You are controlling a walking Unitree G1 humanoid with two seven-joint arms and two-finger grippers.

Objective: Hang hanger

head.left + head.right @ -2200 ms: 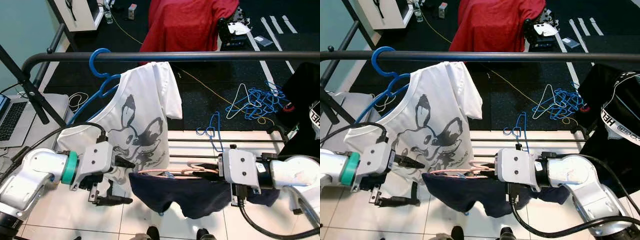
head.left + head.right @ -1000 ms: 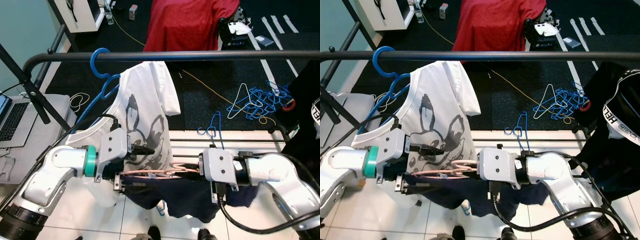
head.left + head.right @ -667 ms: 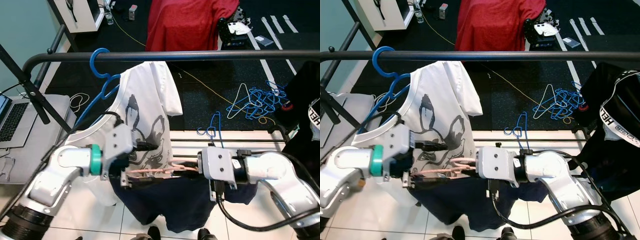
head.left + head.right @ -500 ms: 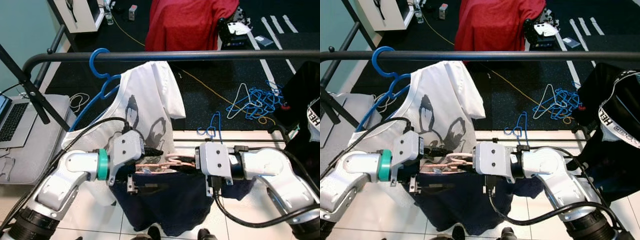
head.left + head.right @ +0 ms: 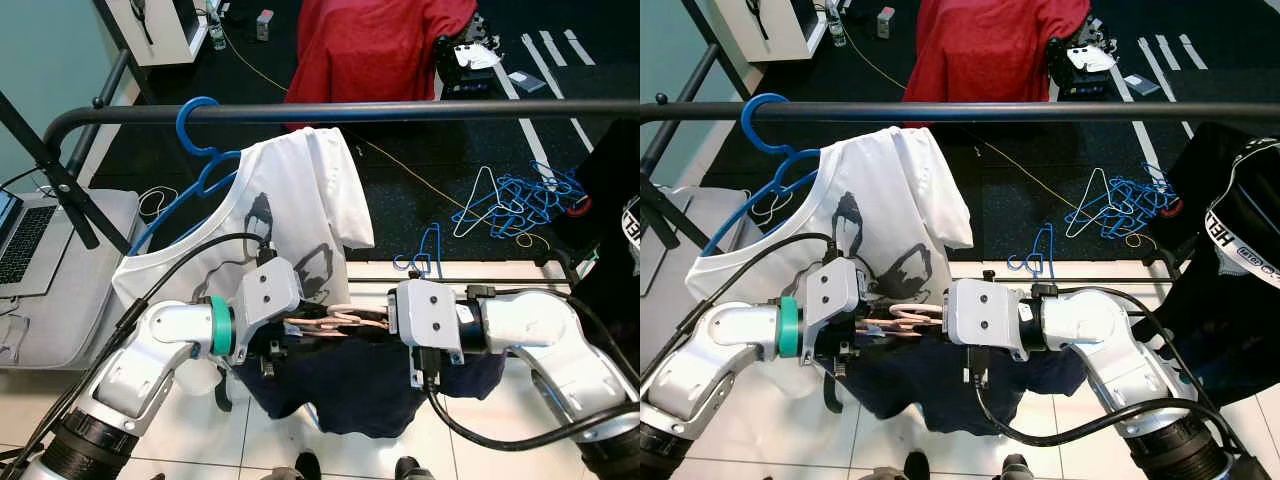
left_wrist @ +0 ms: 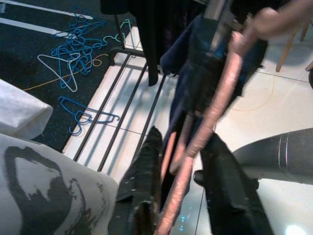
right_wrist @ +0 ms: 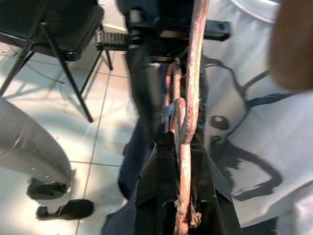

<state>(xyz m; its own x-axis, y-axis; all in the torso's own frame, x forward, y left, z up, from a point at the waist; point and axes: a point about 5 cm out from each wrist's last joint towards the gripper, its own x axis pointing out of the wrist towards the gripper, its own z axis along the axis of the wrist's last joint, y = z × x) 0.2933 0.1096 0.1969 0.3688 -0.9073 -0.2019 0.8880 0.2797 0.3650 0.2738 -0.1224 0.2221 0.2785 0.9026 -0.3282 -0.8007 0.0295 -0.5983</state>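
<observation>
Hanger (image 5: 335, 322) below rail (image 5: 400, 111)

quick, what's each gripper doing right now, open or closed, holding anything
Left gripper: partly open around the pink hanger.
Right gripper: closed on the same hanger, which carries a dark navy garment.

Hidden behind both wrist housings: most of the pink hanger (image 5: 335, 322), with just a short stretch showing between them, and its hook blurred at the edge of the left wrist view. Cut off at the right border: the black garment (image 5: 1230, 250) with white lettering too partial to read; cut off at the left border: the laptop (image 5: 22, 238). Blurred and out of focus close to the lens in the right wrist view: a brownish shape (image 7: 293, 44) impossible to identify.
</observation>
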